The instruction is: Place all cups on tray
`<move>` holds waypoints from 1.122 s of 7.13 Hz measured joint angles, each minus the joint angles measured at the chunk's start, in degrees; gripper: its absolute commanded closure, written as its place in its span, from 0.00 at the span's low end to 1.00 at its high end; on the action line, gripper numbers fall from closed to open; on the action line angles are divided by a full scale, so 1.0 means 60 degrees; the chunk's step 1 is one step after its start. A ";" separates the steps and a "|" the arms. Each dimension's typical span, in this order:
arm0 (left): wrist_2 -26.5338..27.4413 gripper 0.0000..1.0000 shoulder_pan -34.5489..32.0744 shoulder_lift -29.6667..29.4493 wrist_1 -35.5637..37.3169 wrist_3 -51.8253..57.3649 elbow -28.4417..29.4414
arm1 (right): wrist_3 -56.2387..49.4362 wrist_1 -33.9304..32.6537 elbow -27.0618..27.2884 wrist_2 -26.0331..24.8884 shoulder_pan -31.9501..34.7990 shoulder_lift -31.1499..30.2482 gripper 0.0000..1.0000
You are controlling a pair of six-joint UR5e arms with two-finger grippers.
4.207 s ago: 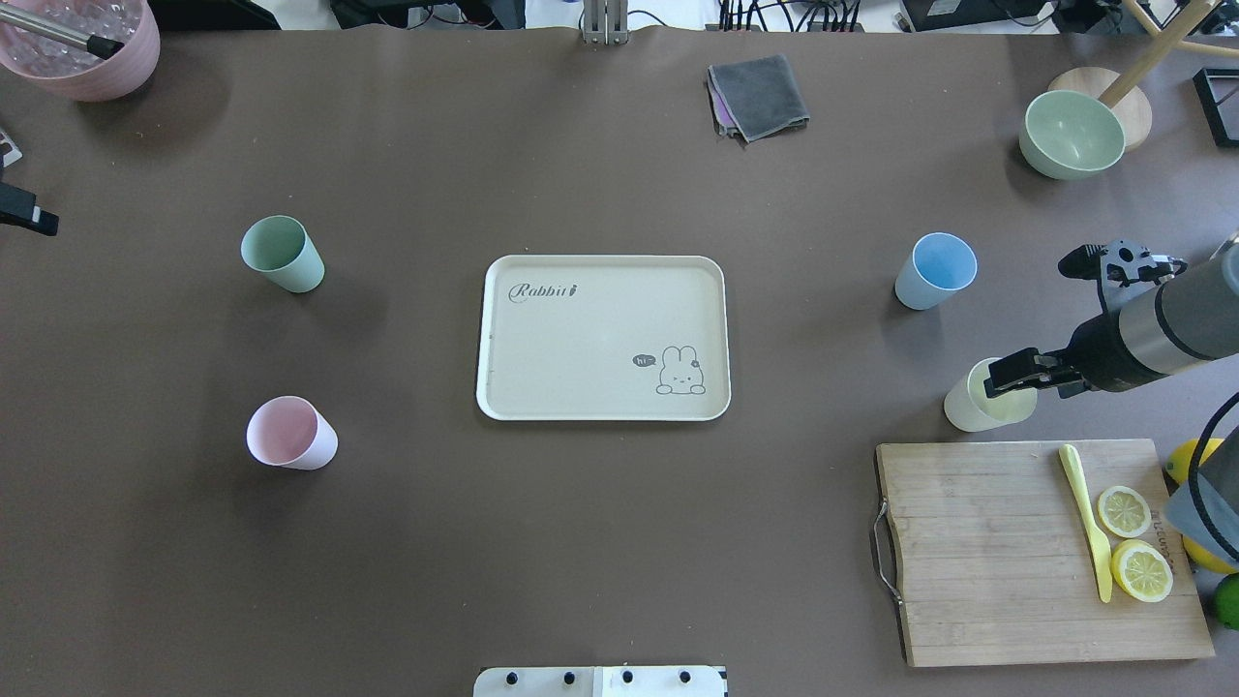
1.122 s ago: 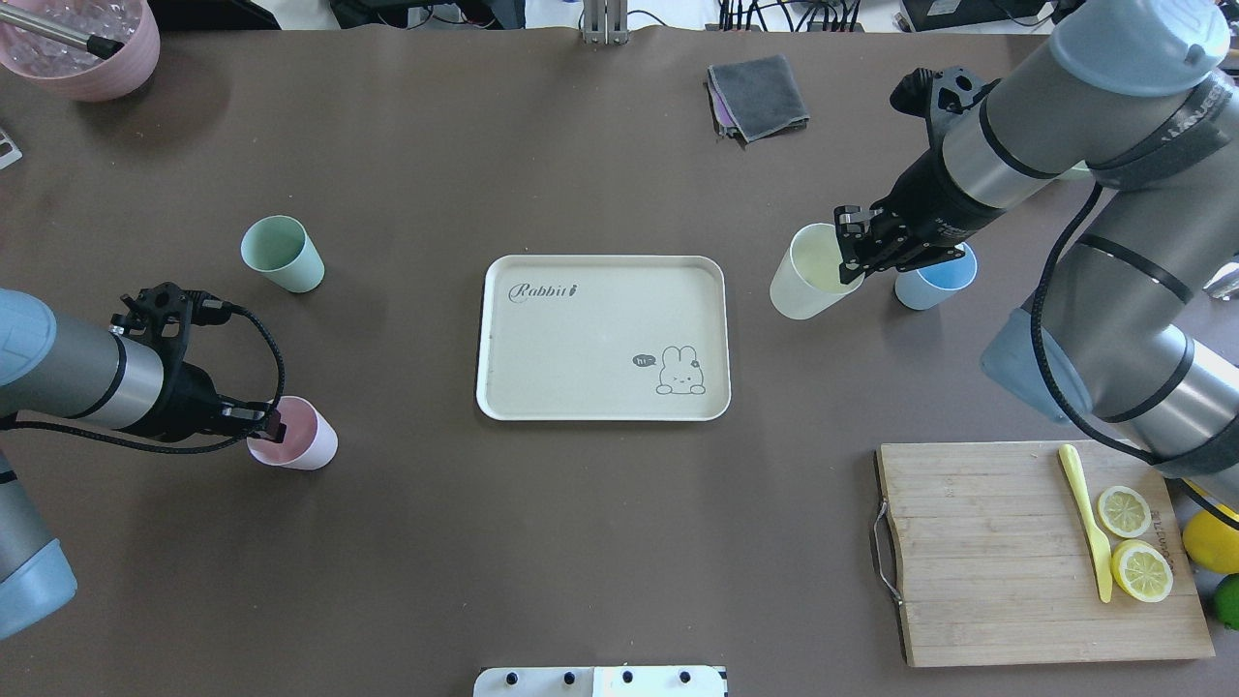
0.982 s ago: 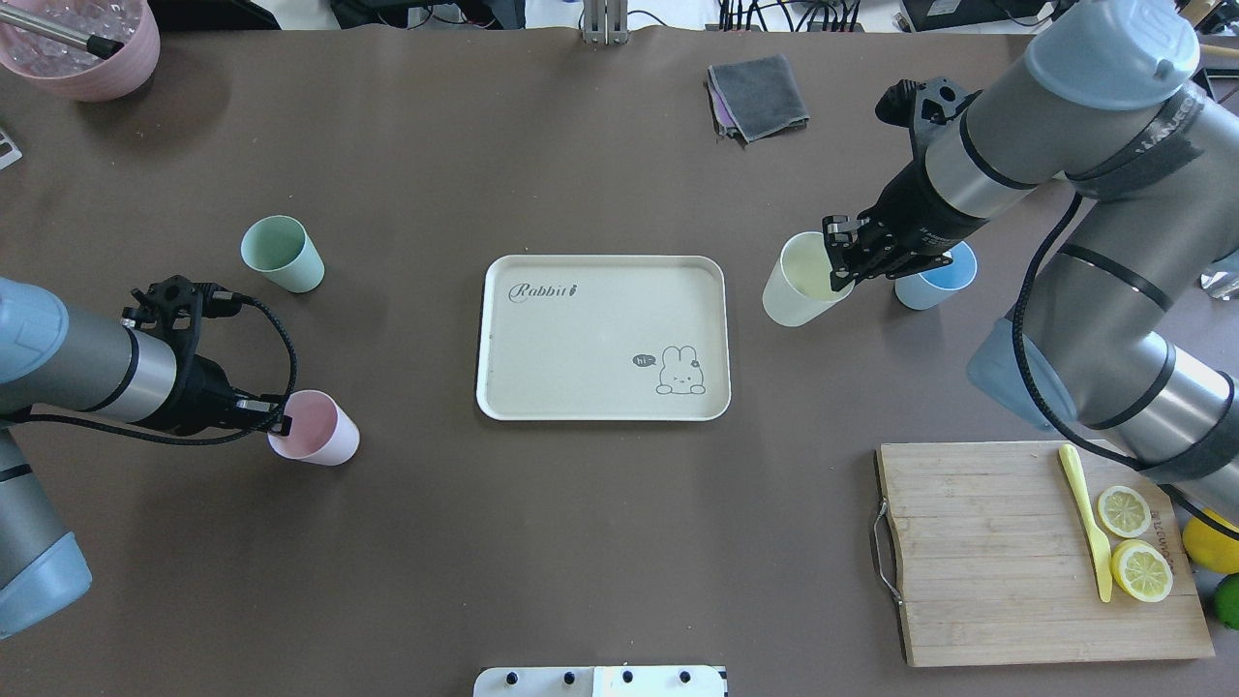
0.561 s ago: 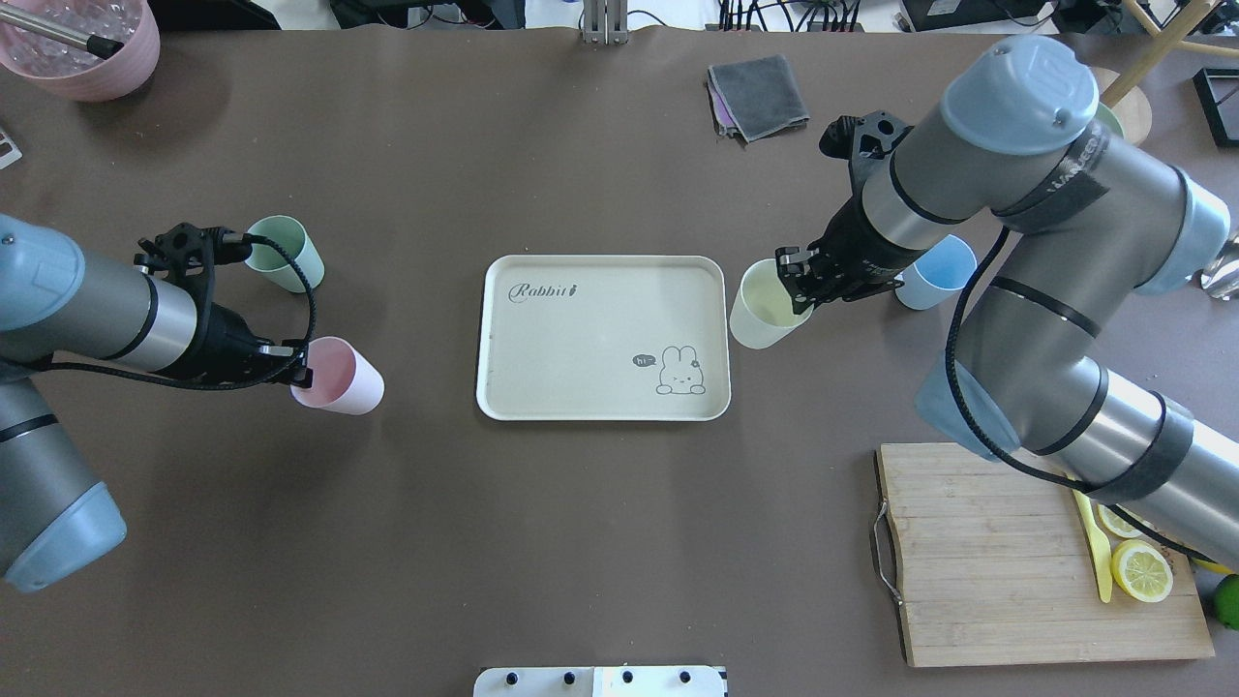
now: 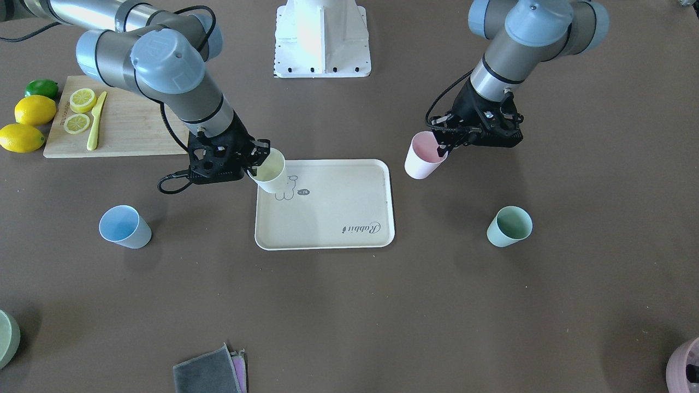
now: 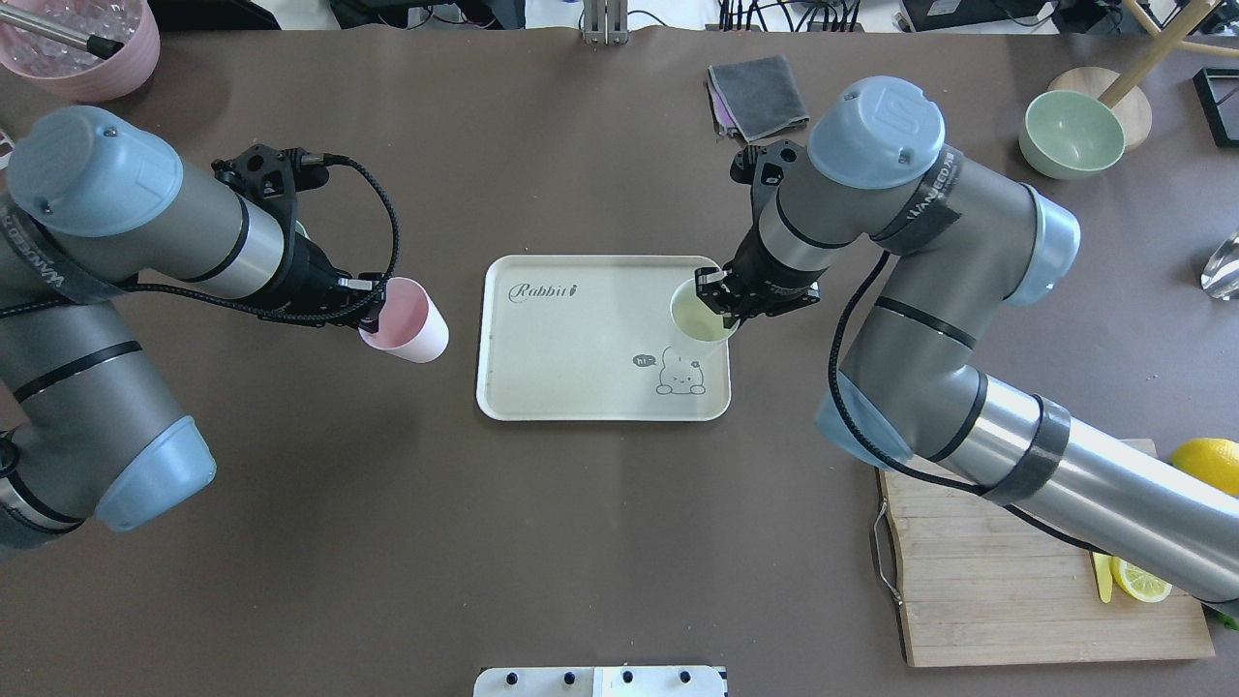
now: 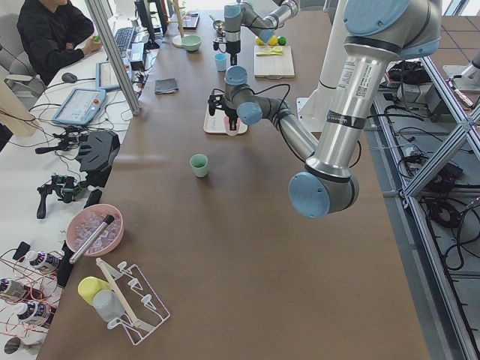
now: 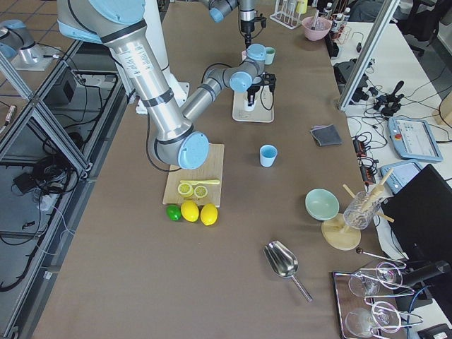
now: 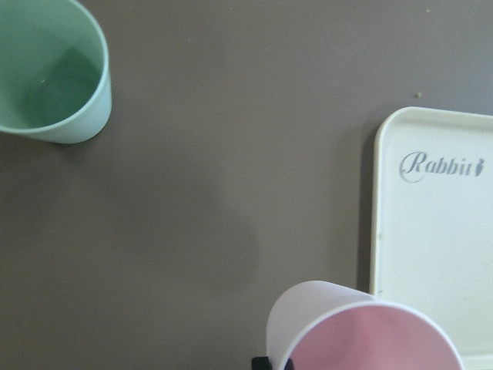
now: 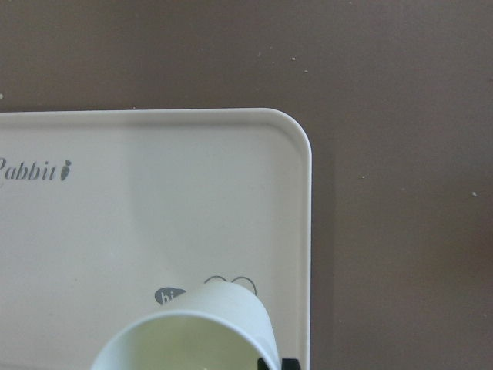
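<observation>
My right gripper [image 6: 721,298] is shut on the rim of the pale yellow cup [image 6: 699,317] and holds it over the right part of the cream tray [image 6: 581,348], above the rabbit drawing. My left gripper [image 6: 371,305] is shut on the rim of the pale pink cup [image 6: 407,321], lifted just left of the tray. The front view shows both cups, yellow [image 5: 268,172] and pink [image 5: 421,158]. The mint green cup [image 5: 509,226] and the light blue cup [image 5: 124,227] stand upright on the table, on opposite sides of the tray; both arms hide them in the overhead view.
A wooden cutting board [image 6: 978,600] with lemon slices and a yellow knife lies at the front right, with lemons and a lime [image 5: 33,112] beside it. A sage-green bowl [image 6: 1072,133], a grey cloth [image 6: 758,95] and a pink pot [image 6: 82,44] sit along the far edge.
The right arm carried the yellow cup left, from beside the blue cup to over the tray. The left arm took the pink cup, lifted it and moved it toward the tray's left edge.
</observation>
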 measured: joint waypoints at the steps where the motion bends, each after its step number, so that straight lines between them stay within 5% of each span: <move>1: 0.0003 1.00 0.0005 -0.0145 0.0078 -0.0013 0.0013 | 0.0078 0.0026 -0.0345 -0.0144 -0.0099 0.0235 1.00; 2: 0.0007 1.00 0.0017 -0.0260 0.0151 -0.0019 0.0036 | 0.0117 0.0086 -0.0573 -0.0263 -0.0217 0.0340 1.00; 4: 0.0021 1.00 0.0037 -0.0679 0.0585 -0.0042 0.0089 | 0.0221 0.0219 -0.0856 -0.0335 -0.0460 0.0475 0.01; 8: 0.0600 1.00 0.0534 -0.1654 0.0804 -0.0971 0.0684 | 0.0740 0.0154 -0.0866 -0.0085 0.0029 0.0864 0.00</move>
